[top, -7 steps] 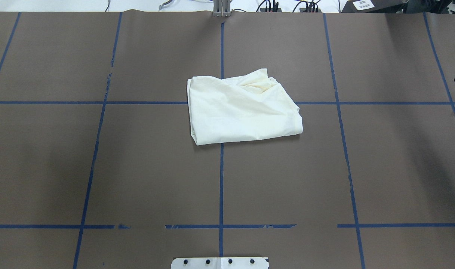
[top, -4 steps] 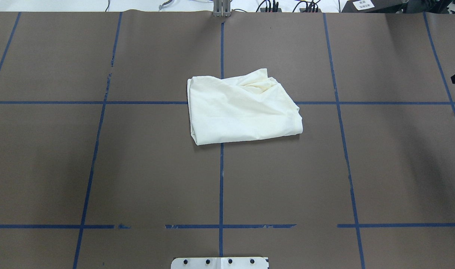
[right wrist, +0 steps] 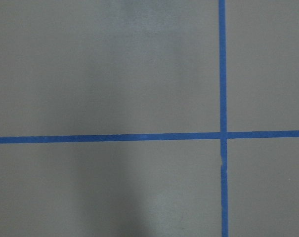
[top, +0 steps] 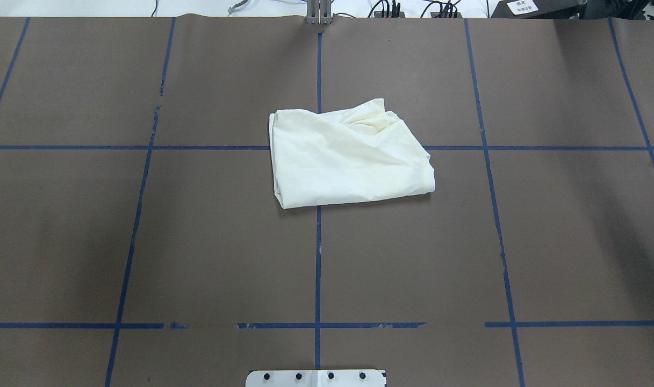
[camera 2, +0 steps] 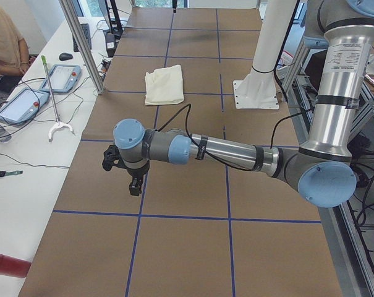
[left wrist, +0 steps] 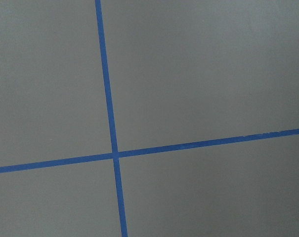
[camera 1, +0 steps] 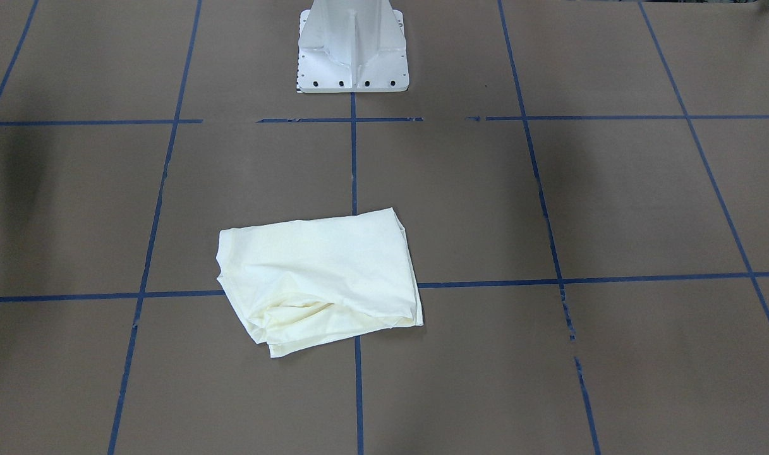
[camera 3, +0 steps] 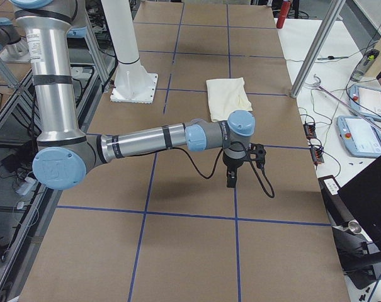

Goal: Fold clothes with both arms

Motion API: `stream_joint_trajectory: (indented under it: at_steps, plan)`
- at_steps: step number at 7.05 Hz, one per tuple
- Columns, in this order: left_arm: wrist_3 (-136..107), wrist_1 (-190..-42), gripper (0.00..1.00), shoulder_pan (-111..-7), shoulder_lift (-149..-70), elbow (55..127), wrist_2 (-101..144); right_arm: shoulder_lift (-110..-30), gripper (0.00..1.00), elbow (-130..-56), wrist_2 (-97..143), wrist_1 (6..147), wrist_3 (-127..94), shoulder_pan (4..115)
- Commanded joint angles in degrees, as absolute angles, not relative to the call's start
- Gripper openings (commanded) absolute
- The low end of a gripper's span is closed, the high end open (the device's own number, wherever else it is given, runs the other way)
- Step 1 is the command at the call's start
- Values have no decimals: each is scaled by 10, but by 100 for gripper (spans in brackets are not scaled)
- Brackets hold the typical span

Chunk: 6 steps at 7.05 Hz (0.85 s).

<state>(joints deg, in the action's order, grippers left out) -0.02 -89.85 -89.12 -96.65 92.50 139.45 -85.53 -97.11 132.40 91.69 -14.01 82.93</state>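
The cream-white shirt (top: pixel 348 156) lies folded into a rough rectangle at the middle of the brown table, plain side up, with a wrinkled bunch at its far edge; no print shows. It also shows in the front view (camera 1: pixel 321 278) and both side views (camera 2: pixel 164 85) (camera 3: pixel 228 97). The left gripper (camera 2: pixel 128 178) hangs above bare table far out at the table's left end, well away from the shirt. The right gripper (camera 3: pixel 235 171) hangs above bare table toward the right end. I cannot tell whether either is open or shut. Both wrist views show only table and blue tape.
The white pedestal base (camera 1: pixel 352 50) stands at the robot's side of the table. Blue tape lines (top: pixel 318 258) grid the table. A side bench with teach pendants (camera 2: pixel 57 77), cables and a seated person (camera 2: pixel 4 43) runs along the far side.
A black gripper part at the overhead view's right edge has slid out of view. The shirt has not moved.
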Motion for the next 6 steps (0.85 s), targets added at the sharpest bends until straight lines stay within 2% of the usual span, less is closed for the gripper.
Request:
stream_joint_trajectory:
  at_steps: [1, 3, 5, 6]
  plan:
    - [2, -945, 100, -891, -962, 902, 1397, -873, 100, -962, 1332, 918, -99, 861]
    - [3, -954, 100, -896, -964, 908, 1392, -858, 100, -934, 1325, 912, -101, 860]
    - [3, -954, 100, -915, -967, 913, 1390, -853, 100, -939, 1340, 909, -109, 860]
    - [3, -954, 100, -919, -962, 938, 1388, -846, 100, -939, 1345, 909, -111, 860]
